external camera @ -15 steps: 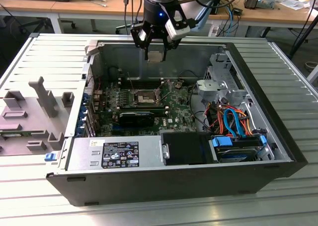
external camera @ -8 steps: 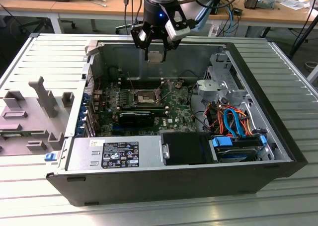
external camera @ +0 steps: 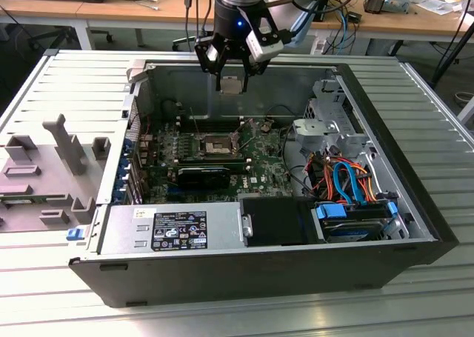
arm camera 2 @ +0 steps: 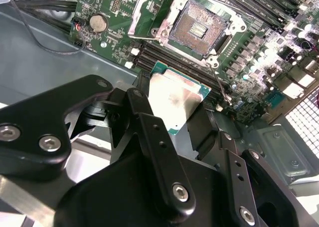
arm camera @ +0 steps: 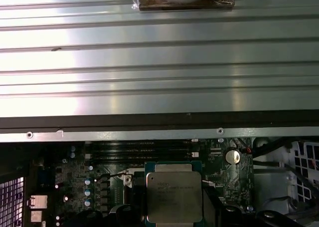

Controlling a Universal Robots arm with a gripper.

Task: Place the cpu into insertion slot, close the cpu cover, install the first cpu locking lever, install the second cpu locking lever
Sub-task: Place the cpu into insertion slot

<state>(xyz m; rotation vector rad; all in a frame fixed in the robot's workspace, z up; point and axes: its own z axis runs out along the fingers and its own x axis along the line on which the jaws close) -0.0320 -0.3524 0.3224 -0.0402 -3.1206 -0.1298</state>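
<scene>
My gripper (external camera: 232, 85) hangs over the back of the open computer case, shut on the cpu (external camera: 232, 86), a flat silver-topped square chip. Both wrist views show the cpu (arm camera 2: 174, 100) (arm camera: 174, 197) pinched at two opposite edges between the black fingers (arm camera 2: 144, 117). The insertion slot (external camera: 215, 143) (arm camera 2: 199, 25) lies lower down on the green board, its dark centre bare. The cpu is above it and offset toward the case's back wall. The cpu cover (arm camera 2: 149, 10) looks swung up beside the slot. A thin locking lever (arm camera 2: 219, 85) sticks up near the slot's corner.
A long black expansion card (external camera: 204, 175) lies in front of the slot, with memory slots (arm camera 2: 149, 57) behind it. The power supply (external camera: 170, 229) and a drive with blue and orange cables (external camera: 355, 204) fill the case front. A grey fixture (external camera: 59, 167) sits outside at the exterior view's left.
</scene>
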